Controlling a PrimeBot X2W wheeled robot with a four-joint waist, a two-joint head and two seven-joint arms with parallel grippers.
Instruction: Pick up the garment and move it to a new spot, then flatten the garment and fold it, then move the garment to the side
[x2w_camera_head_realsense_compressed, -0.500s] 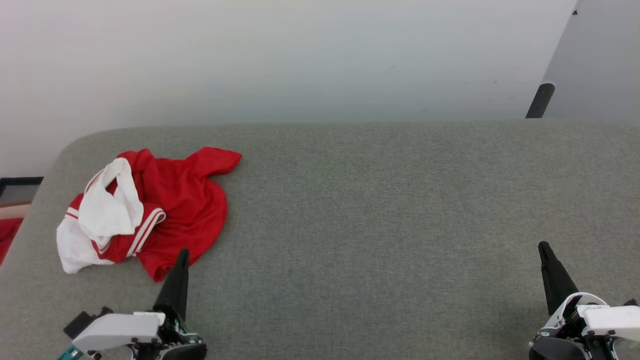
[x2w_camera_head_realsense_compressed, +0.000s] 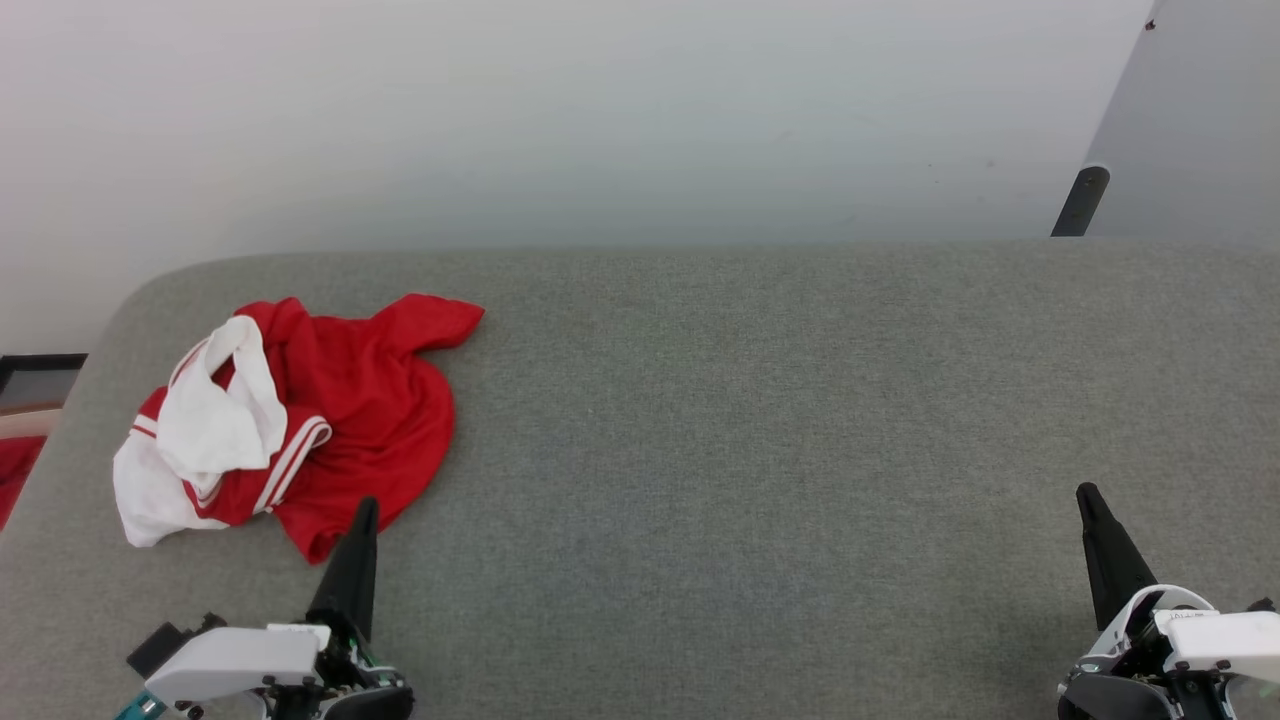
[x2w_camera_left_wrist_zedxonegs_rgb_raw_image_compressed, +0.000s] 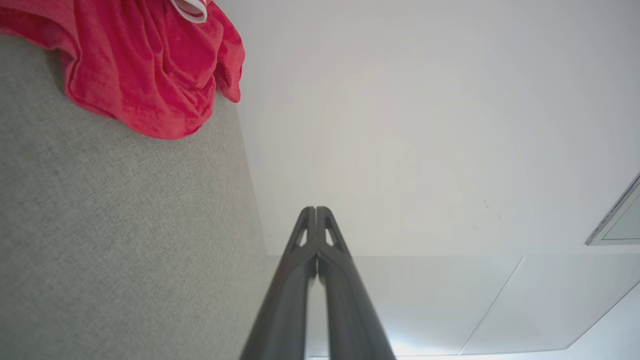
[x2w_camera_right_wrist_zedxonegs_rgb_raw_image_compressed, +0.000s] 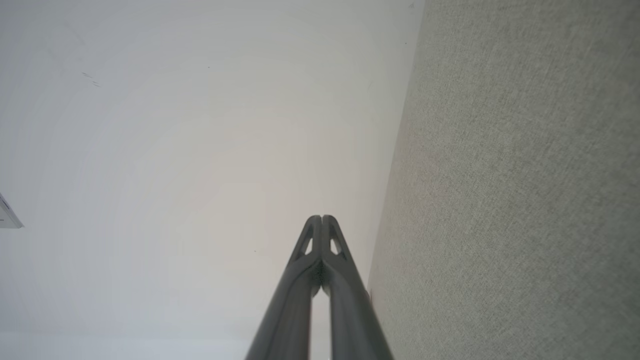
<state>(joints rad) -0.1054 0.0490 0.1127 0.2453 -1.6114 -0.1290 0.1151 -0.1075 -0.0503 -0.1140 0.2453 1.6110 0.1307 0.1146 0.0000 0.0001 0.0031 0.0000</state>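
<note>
The garment, bright red with white panels and striped trim, lies crumpled at the left end of the grey fabric surface. Its red hem also shows at the top left of the left wrist view. My left gripper sits just below the garment's lower edge, fingers pressed together and empty; the same shut tips point at the white wall. My right gripper rests far off at the lower right, also shut and empty, its tips together.
A white wall rises behind the grey surface. A dark post stands at the far right. Beyond the surface's left edge I see a dark frame and a bit of red cloth.
</note>
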